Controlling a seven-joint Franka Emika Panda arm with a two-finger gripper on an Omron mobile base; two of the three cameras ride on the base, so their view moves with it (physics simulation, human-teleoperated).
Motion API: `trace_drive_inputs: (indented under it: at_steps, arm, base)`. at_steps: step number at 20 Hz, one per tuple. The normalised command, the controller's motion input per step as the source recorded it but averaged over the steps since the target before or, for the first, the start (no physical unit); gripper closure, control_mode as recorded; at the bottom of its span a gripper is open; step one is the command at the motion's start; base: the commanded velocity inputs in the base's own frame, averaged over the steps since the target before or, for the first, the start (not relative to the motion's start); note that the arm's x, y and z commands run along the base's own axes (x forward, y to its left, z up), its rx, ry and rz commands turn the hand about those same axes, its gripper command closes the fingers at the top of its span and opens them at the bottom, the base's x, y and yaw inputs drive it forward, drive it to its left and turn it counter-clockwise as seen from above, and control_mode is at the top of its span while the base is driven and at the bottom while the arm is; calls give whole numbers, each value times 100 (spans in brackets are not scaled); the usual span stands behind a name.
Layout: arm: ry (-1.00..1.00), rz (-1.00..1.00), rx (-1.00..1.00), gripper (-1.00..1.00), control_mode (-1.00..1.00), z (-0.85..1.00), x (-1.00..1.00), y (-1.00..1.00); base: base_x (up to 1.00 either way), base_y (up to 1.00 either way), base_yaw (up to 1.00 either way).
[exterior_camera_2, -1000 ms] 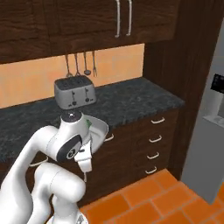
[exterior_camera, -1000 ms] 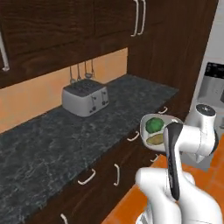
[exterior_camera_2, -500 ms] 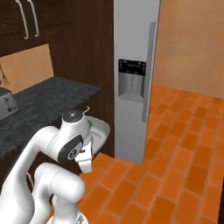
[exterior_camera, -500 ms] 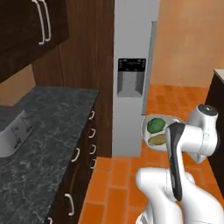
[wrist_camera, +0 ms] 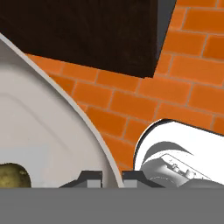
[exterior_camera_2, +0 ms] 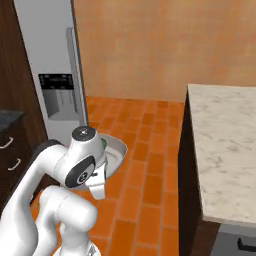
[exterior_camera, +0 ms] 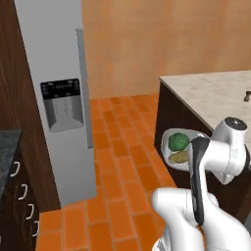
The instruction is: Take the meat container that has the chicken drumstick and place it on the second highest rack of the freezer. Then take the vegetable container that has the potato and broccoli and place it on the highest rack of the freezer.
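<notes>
The pale vegetable container [exterior_camera: 170, 147] hangs in front of my arm, with the dark green broccoli [exterior_camera: 178, 141] and the yellow-brown potato [exterior_camera: 179, 157] in it. In the hand view my gripper [wrist_camera: 111, 178] is shut on the container's rim [wrist_camera: 87, 127], and a bit of potato [wrist_camera: 13, 176] shows at the lower left. From the right side the container [exterior_camera_2: 118, 150] peeks out behind the wrist. The grey freezer [exterior_camera: 54, 88] stands to the left with its door shut and its long handle [exterior_camera: 84, 88] facing me, so both racks are hidden. The meat container and chicken drumstick are out of view.
An island with a pale marble top [exterior_camera: 215, 95] and dark sides stands close on the right [exterior_camera_2: 225, 135]. Dark wooden drawers [exterior_camera: 17, 196] under a black counter are at the lower left. Orange brick floor [exterior_camera: 122, 147] lies open between freezer and island.
The whole picture has swung: the toaster has left the views, and the freezer and then the island have come in. The container stays in the shut gripper, at the same place beside the arm.
</notes>
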Motion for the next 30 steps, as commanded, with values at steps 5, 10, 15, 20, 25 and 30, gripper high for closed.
trace_drive_inputs:
  at_steps: [5,10,15,20,25,30]
  arm:
    - [0,0,0,100,100,0,0,0]
    - [0,0,0,100,100,0,0,0]
    - [0,0,0,100,100,0,0,0]
    - [0,0,0,100,100,0,0,0]
    - [0,0,0,100,100,0,0,0]
    - [0,0,0,100,100,0,0,0]
  base:
    - [100,-73,-18]
    - [100,-8,-1]
    - [100,-5,0]
    - [100,-18,0]
    - [100,-3,0]
    - [100,0,0]
